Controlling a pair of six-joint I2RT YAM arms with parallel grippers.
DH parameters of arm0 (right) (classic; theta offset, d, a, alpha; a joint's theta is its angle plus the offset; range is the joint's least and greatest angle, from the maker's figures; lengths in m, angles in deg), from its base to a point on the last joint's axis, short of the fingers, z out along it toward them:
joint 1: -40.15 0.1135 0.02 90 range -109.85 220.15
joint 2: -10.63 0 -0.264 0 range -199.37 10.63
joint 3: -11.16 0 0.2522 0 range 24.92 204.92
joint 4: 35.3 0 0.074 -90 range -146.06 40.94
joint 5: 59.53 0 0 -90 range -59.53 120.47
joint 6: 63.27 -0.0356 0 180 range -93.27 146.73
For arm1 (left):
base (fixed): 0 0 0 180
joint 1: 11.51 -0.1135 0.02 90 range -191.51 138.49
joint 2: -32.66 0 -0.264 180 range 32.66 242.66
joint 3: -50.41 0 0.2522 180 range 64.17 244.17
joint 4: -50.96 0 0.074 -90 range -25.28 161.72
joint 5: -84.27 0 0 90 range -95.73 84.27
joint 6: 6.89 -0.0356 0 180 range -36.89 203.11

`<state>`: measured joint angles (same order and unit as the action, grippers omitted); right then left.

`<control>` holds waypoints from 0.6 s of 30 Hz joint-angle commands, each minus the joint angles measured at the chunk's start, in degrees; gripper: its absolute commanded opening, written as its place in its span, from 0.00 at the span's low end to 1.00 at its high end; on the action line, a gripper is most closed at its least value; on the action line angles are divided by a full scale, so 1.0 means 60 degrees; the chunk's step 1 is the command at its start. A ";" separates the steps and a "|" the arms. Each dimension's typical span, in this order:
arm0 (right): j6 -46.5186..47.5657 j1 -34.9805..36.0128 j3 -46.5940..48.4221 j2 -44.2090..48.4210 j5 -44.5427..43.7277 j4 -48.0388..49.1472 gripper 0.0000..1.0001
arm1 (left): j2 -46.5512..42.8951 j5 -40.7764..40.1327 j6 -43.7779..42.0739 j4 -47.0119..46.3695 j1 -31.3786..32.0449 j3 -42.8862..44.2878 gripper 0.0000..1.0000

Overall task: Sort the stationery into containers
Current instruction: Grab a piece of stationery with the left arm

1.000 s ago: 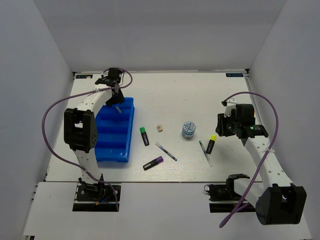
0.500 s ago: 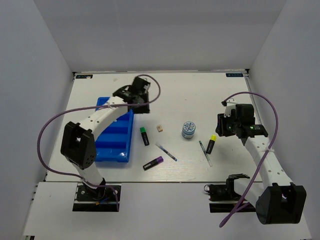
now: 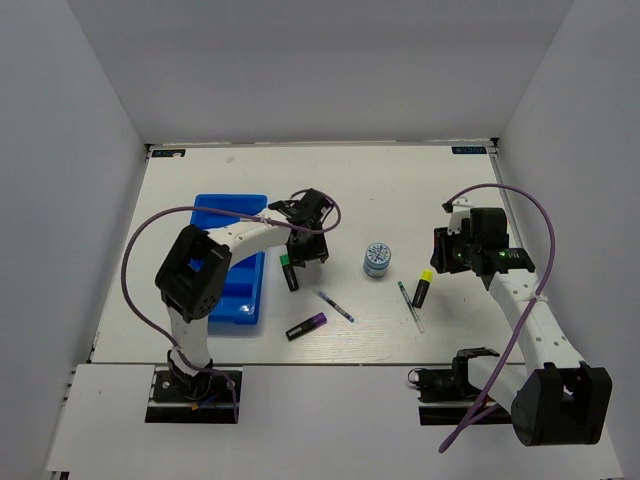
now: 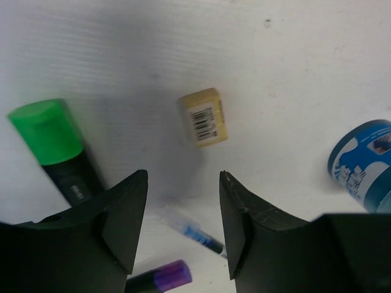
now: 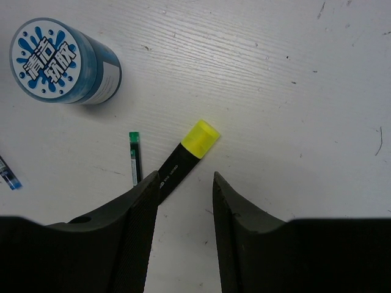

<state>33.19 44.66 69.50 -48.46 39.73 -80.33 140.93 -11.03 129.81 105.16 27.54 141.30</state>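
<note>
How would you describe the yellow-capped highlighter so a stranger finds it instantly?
Find the bright blue plastic compartment tray, then go right past the round blue-and-white tin. The black highlighter lies just beyond, beside a thin pen; only it has a yellow cap.

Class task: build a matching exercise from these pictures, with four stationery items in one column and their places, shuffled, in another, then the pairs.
1. tin
2. purple-capped highlighter
3. eraser
4. yellow-capped highlighter

A. just ahead of the left gripper
B. ahead of the right gripper, beside a thin pen
C. upright, between the two grippers
D. by the near right corner of the blue tray

Pairs: 1-C, 2-D, 3-A, 4-B
</note>
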 commanded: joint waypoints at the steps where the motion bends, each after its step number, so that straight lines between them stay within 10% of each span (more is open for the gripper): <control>1: 0.0095 -0.0020 0.0349 -0.0010 -0.0063 -0.0018 0.44 | 0.0250 -0.0288 0.0581 -0.0574 0.0303 0.0607 0.61; 18: 0.0096 -0.0034 0.0407 0.0165 -0.0063 -0.0048 0.44 | 0.2272 -0.1460 0.0523 0.1154 0.0392 0.2892 0.62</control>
<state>33.32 44.66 69.50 -48.43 39.60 -80.66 154.08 -16.98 133.22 108.53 30.23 155.76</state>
